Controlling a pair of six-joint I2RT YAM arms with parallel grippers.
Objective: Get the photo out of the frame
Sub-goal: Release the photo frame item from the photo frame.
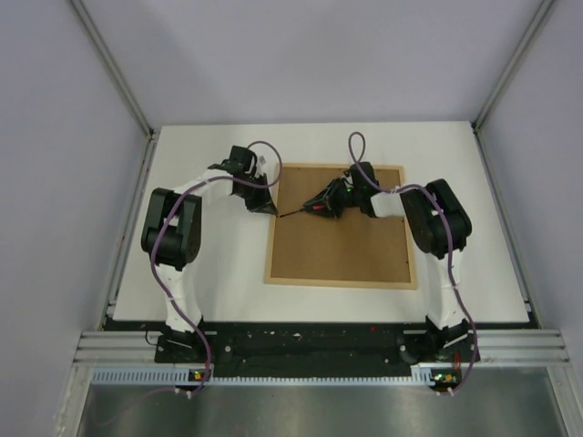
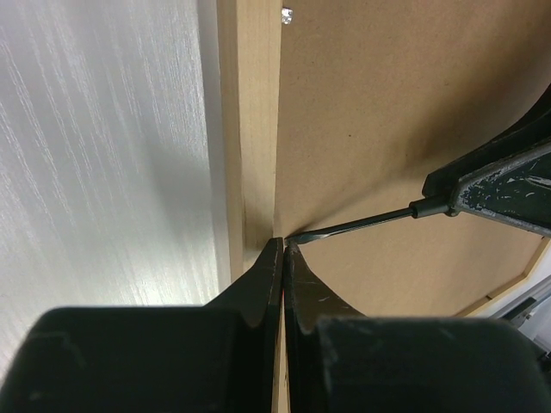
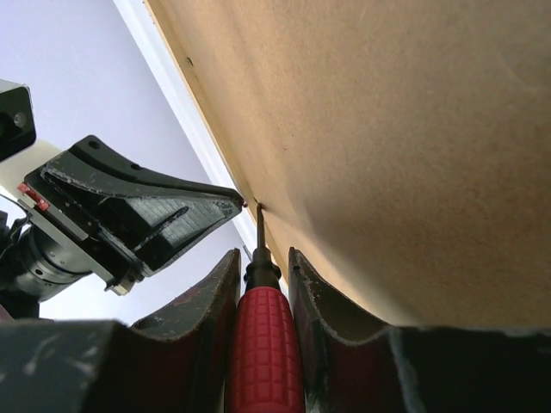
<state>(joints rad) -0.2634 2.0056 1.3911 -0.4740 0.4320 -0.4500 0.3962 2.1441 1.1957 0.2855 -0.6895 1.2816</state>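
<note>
On the white bench (image 1: pixel 228 300), the frame (image 1: pixel 339 283) is lying face down, so all I can see is its thin pale wood rim around the plain brown backing board (image 1: pixel 346 250). The photo has to be under that board. I can't see any of it from any view, so take that as my guess. As for where I'm at, I'd say this is the prying-the-back-loose step and nothing has actually come out yet. My right fingers (image 1: pixel 319 208) are clamped around a screwdriver (image 3: pixel 265 344) with a red knurled grip, and its skinny dark shaft points at the seam where the board meets the rim on the frame's left side. My left fingers (image 2: pixel 277 258) are pinched fully together with nothing between them, tips parked at that same seam, right next to the blade tip. The next move probably needs the blade worked into the gap and levered gently while the left tips hold the rim down, since the board looks like soft matte fibreboard that would dent easily. The rim looks smooth and flat-sided. Further along the seam there's a little shiny metal fastener (image 2: pixel 287 14), and I can't tell if it's turned or bent.
</note>
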